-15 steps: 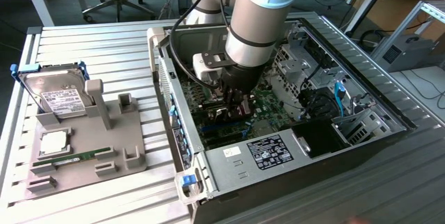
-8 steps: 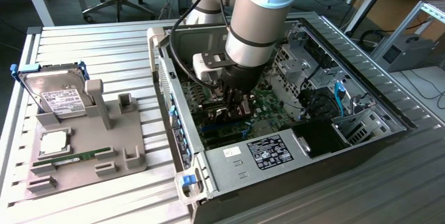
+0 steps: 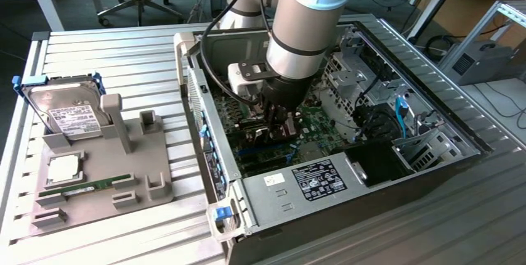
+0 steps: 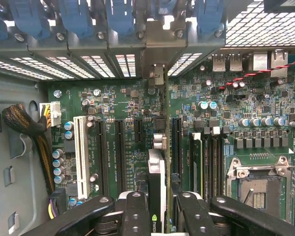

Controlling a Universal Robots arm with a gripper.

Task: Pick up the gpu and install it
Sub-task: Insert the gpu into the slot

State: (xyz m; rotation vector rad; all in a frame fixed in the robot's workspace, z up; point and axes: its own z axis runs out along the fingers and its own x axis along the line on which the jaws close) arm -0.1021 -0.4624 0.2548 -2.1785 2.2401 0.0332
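Your gripper [image 3: 278, 126] is down inside the open computer case [image 3: 329, 179], which lies on its side on the slatted table [image 3: 107, 49] toward the exterior view's right. Its jaws are closed partway onto the gpu [image 4: 156, 182], with one black finger [image 4: 135, 211] pressed to each flat face, so the card is firmly in your grasp. From the wrist view you see the gpu edge-on, standing over the green motherboard [image 4: 123, 98] in line with the long black slots, well to the right of the white slot [image 4: 80, 152]. Its grey metal bracket end reaches the case wall under the row of blue clips [image 4: 120, 17]. You cannot tell from here whether the card's edge is seated in a slot. On the exterior view's left, well apart from the case, the hard drive [image 3: 70, 114] in its blue frame and the green RAM stick [image 3: 90, 187] sit on the grey holder [image 3: 123, 172].
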